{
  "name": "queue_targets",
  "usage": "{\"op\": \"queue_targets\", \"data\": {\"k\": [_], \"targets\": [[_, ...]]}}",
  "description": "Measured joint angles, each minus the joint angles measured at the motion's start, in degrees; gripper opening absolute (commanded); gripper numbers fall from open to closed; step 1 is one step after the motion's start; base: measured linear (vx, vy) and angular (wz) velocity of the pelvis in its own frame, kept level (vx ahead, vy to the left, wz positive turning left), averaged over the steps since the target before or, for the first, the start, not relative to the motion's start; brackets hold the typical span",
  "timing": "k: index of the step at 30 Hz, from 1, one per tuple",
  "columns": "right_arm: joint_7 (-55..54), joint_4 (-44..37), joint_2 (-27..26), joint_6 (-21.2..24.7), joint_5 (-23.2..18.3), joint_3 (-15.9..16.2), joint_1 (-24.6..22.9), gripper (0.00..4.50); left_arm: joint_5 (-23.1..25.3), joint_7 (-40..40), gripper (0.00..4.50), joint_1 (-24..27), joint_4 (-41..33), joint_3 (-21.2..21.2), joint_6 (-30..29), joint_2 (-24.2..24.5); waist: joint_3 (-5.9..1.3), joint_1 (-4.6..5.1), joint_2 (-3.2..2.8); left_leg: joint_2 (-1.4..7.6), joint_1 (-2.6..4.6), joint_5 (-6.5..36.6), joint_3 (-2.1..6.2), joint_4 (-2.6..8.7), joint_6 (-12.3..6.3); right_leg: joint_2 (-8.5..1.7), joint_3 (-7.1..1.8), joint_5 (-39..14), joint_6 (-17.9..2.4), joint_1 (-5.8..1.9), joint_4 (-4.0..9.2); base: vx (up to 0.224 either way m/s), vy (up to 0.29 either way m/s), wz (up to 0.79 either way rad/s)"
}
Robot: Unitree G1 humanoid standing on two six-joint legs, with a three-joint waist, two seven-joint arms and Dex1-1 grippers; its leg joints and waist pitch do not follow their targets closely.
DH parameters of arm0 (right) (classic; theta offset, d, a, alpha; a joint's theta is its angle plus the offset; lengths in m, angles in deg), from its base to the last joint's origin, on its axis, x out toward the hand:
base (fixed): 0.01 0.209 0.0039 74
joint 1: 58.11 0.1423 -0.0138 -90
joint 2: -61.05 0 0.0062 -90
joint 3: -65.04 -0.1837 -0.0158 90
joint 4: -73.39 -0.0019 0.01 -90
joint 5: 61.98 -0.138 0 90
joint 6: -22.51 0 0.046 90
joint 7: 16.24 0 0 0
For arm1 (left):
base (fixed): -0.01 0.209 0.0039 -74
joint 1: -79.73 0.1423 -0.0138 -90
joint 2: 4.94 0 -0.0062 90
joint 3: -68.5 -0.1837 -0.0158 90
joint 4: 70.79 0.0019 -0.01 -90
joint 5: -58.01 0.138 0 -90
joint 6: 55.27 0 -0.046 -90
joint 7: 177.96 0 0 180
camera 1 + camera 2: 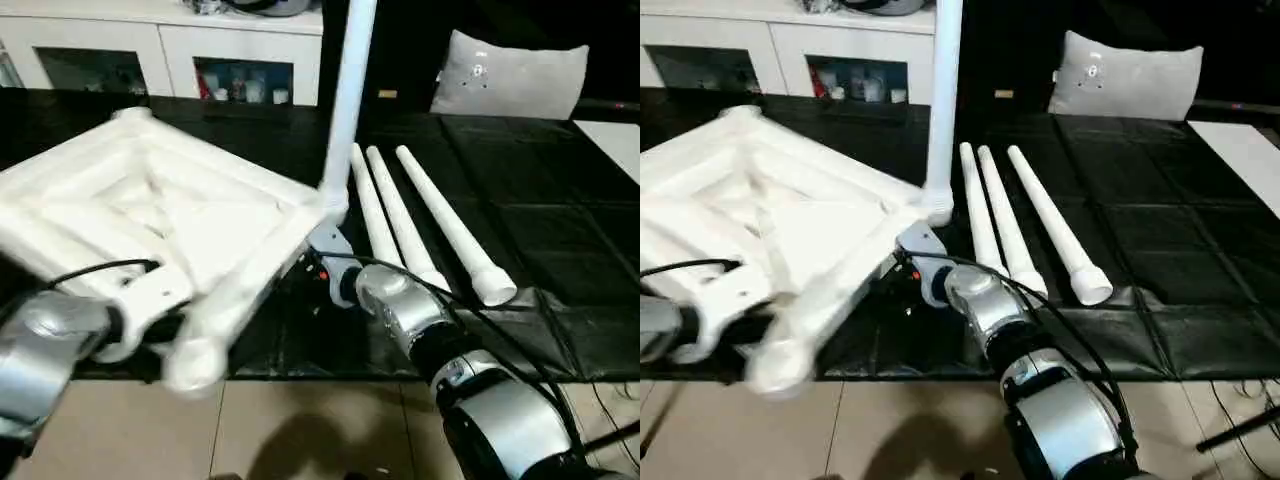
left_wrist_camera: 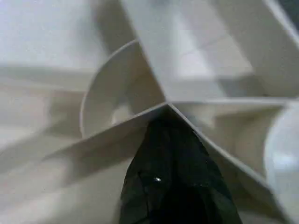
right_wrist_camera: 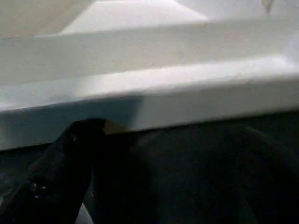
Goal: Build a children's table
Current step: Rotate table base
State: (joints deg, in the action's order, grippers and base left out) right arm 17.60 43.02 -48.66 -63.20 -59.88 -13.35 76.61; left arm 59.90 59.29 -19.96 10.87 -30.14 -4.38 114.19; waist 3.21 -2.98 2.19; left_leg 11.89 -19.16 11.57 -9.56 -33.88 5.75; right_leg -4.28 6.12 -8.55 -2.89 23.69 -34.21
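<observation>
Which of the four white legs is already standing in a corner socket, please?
The upright leg at the tabletop's far-right corner; the other three legs lie loose on the black mat.

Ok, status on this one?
Left claw on tilted white ribbed plastic tabletop. One white tapered leg socketed, three loose legs on black mat.

I see the table top (image 1: 170, 215) as smooth white plastic with a soft sheen on its ribs. Beside it, the three loose legs (image 1: 400, 220) look the same. Under them lies a black quilted mat (image 1: 1140, 250), slightly glossy. My forearms (image 1: 470, 380) are brushed silver metal.
</observation>
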Motion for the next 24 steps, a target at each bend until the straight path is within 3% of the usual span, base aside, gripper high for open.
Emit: {"op": "queue_targets", "data": {"k": [10, 16, 23, 24], "targets": [[-1.42, 2.47, 1.1, -2.38, 0.8, -1.23, 1.13, 4.5, 0.91, -2.72, 0.05, -6.79, 9.2, -3.78, 7.91, -8.31, 0.03, 0.95, -0.06, -0.02, 0.04, -0.05, -0.08, 0.0, 0.08, 0.07, -0.19, -0.13, 0.21, 0.08, -0.28, 0.0, 0.0, 0.0], [-5.43, 2.28, 1.71, -3.95, 1.53, -2.22, 3.76, 4.5, 5.9, -16.49, 0.05, -14.96, 22.22, -4.55, 13.17, -16.95, 0.19, 0.35, -0.29, -0.05, 0.03, -0.06, -0.07, -0.05, 0.09, 0.06, -0.23, -0.04, 0.18, 0.08, -0.3, 0.0, 0.0, 0.0], [-11.0, -1.35, 2.48, -2.59, -0.1, -5.56, 5.22, 4.5, 5.69, -18.82, 0.05, -15.25, 23.13, -4.4, 16.5, -19.32, 0.25, -0.62, -0.42, -0.05, -0.06, -0.03, -0.08, 0.0, 0.04, 0.05, -0.24, -0.08, 0.07, 0.31, -0.29, 0.0, 0.0, 0.0], [-12.62, -1.38, 2.56, -1.95, -0.16, -6.07, 5.67, 4.5, 5.63, -18.78, 0.22, -14.66, 22.75, -4.0, 17.38, -19.26, 0.28, -0.6, -0.47, -0.06, -0.1, -0.02, -0.1, 0.0, 0.02, 0.05, -0.25, -0.09, 0.06, 0.33, -0.28, 0.0, 0.0, 0.0]]}}
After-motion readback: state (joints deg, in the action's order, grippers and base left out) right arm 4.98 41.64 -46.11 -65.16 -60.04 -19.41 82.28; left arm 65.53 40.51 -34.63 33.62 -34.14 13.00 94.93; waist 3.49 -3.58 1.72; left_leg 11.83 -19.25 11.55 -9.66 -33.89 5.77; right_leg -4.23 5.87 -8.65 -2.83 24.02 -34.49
